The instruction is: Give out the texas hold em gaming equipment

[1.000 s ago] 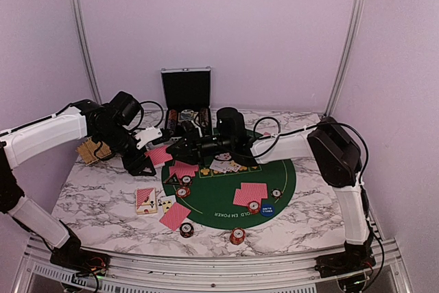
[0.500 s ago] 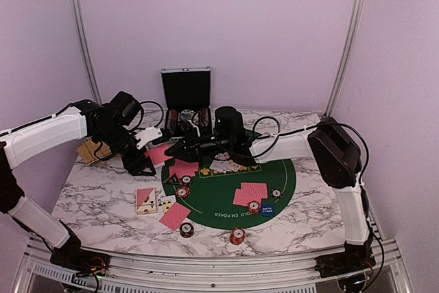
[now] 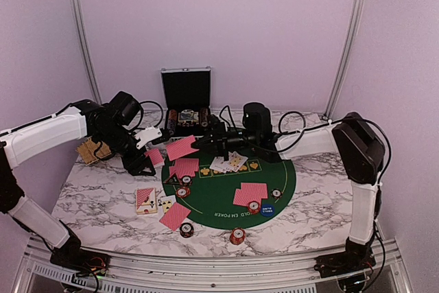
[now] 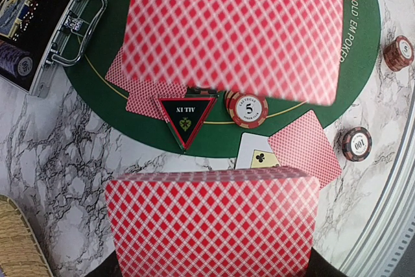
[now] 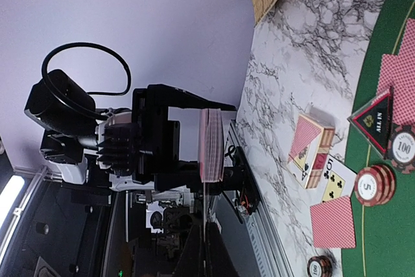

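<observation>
Red-backed playing card [image 3: 182,147], a single one, hung above the left rim of the round green felt mat [image 3: 274,169], left of centre in the top view, clear of the cards lying below. Right gripper [image 3: 201,143] had its jaws pinched narrow on the card's right-hand short edge. Left gripper [image 3: 147,158] sat just left of it, jaws clamped across the red-backed deck [image 4: 211,225]; the right wrist view showed that stack edge-on between the fingers.

Card was back up, face hidden. Its long axis ran roughly left-right across the top view, right end a touch higher in the frame. In the left wrist view it filled the upper half, blurred, above the black triangular marker [image 4: 187,118] and the striped chip marked 5 [image 4: 248,109].

Step in hand, as I read it: deal this card to a seat. To do it well I'd have kept it level and face down, picked a spot short of cards, lowered it until it touched the surface before opening, and not let it overlap a neighbour or knock the chips. I'd have kept the deck arm parked so nothing fanned out.
</observation>
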`<state>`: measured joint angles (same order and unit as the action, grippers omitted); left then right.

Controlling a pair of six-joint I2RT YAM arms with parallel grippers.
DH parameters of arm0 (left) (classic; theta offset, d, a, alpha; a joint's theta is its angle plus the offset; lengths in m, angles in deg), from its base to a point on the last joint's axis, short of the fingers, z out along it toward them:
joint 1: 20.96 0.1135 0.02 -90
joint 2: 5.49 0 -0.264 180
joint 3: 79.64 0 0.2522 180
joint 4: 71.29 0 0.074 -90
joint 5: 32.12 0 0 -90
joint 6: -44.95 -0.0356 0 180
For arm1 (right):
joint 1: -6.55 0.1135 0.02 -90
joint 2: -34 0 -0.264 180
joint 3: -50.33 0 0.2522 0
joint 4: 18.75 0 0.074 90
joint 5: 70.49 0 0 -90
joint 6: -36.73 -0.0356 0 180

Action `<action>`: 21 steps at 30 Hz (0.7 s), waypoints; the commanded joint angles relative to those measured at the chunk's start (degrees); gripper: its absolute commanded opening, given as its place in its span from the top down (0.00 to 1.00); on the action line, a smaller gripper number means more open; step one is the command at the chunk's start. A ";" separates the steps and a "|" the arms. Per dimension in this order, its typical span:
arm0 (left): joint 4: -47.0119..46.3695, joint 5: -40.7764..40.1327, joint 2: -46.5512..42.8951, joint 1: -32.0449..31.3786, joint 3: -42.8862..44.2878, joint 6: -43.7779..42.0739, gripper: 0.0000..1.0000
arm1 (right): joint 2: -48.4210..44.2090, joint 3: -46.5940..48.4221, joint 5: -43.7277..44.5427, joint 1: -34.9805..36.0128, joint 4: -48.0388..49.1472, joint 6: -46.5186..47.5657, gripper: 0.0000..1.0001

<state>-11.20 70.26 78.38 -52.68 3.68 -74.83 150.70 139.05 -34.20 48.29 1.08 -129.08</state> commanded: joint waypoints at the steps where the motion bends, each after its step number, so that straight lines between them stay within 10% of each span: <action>1: 0.34 0.20 -0.92 0.08 -0.34 0.08 1.00 | -4.53 -4.16 -0.91 -4.27 -1.17 3.76 1.00; 21: 0.34 0.68 -1.00 0.08 0.14 0.42 1.00 | -1.89 -11.37 6.05 -18.38 -26.72 29.63 1.00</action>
<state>-11.20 70.30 78.38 -52.66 3.68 -74.81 146.33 124.69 -30.86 31.17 -20.12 -105.76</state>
